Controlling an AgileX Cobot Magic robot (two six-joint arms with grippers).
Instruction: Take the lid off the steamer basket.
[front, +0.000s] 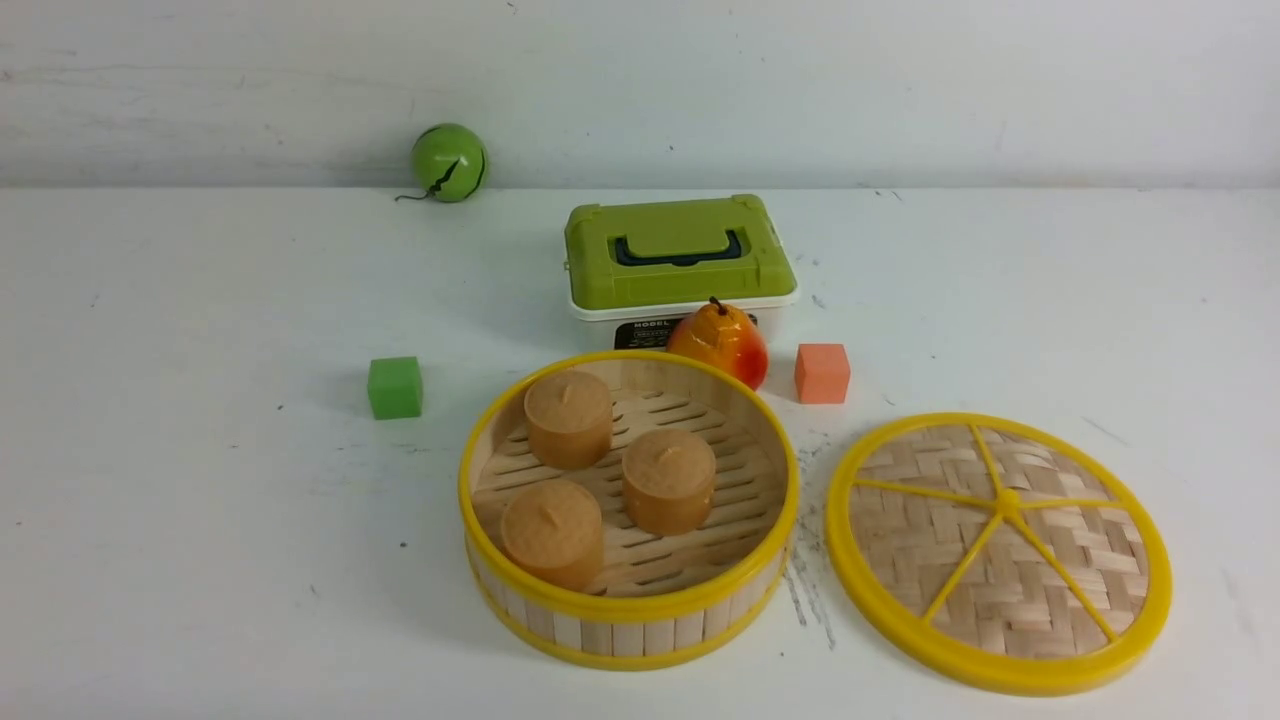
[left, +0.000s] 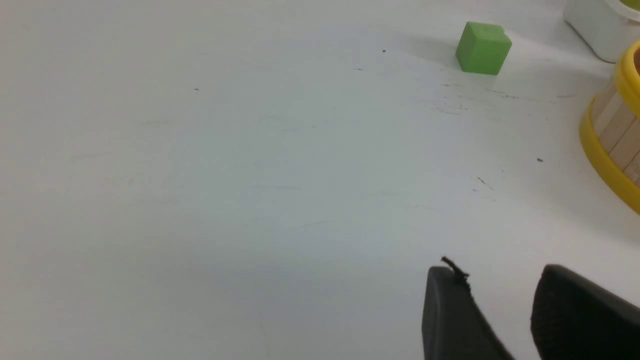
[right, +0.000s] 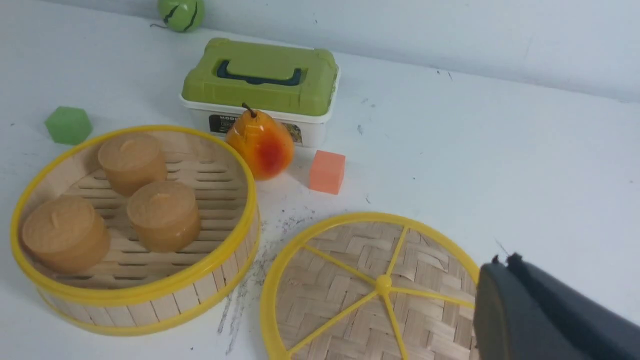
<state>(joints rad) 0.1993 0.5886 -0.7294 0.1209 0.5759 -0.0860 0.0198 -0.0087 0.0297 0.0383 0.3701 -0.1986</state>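
A white bench (front: 200, 560) seen from the robot's side, with no arm showing in the front view.

At the back edge, left of centre, sits a green ball (front: 449, 162). Forward of it, a green cube (front: 394, 387) stands alone. In the left wrist view, the left gripper (left: 500, 275) hangs over bare bench with its two black fingers parted and nothing between them. It is well apart from the cube and from the basket's wall.

Near the middle of the front edge stands the steamer basket (front: 620, 632). It is a round shallow tub with a pale bamboo-slat wall, yellow rims and a slatted floor. It is uncovered and holds three tan round cakes (front: 668, 480). Behind it is a white box with a green handled top (front: 670, 250). A yellow-red pear (front: 720, 342) stands between box and basket, and an orange cube (front: 822, 373) is just beside the pear.

Toward the front right corner, the lid (front: 998, 552) lies flat on the bench just beside the basket, apart from it. It is a wide disc of woven pale bamboo with a yellow rim, five yellow spokes and a small centre knob.

In the right wrist view, the right gripper (right: 500, 265) has its dark fingers pressed together, gripping nothing. Its tip overlaps the lid's rim in this view. It is held high, nearer the robot than the lid.
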